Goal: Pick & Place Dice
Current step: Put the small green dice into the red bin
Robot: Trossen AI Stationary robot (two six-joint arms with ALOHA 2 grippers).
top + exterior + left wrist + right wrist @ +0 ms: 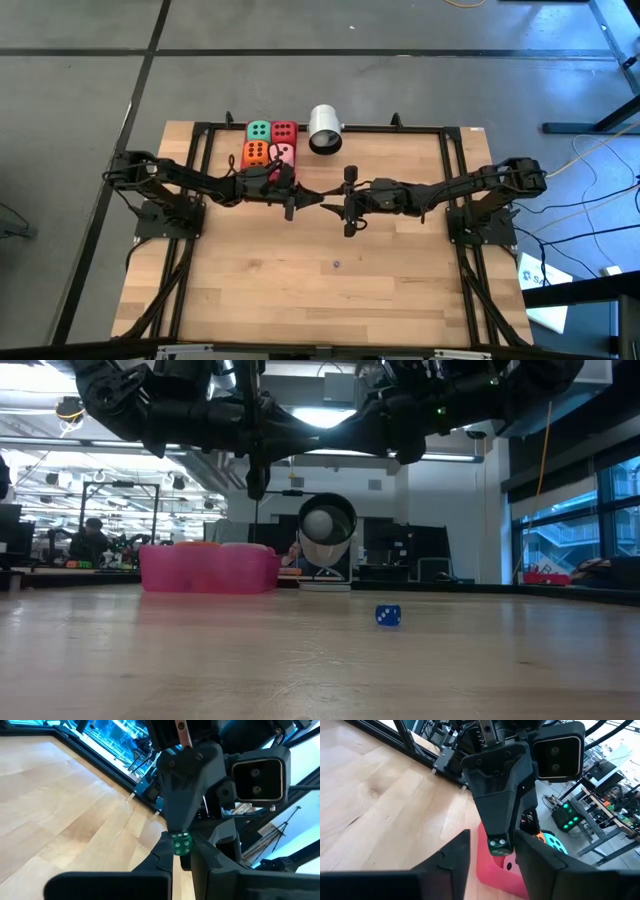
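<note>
Four large dice stand together at the table's far left: green (259,131), red (284,131), orange (255,153) and pink (285,153). Both arms meet tip to tip above the table's middle. My left gripper (181,857) is shut on a tiny green die (181,843) with pale pips. My right gripper (492,857) faces it, open. Its fingers (455,855) stand apart on either side of the left gripper's tip and the tiny die (497,845). My left gripper pinches the tiny green die by two opposite faces (175,845) between its two fingertips. The fingers reach level from the table's left side. The die is held well above the tabletop, clear of everything below it.
A white cylinder (325,130) lies on its side at the far edge, just right of the large dice. A tiny blue die (336,264) sits on the bare wood near the table's middle, toward the near edge. A black frame (440,128) borders the table.
</note>
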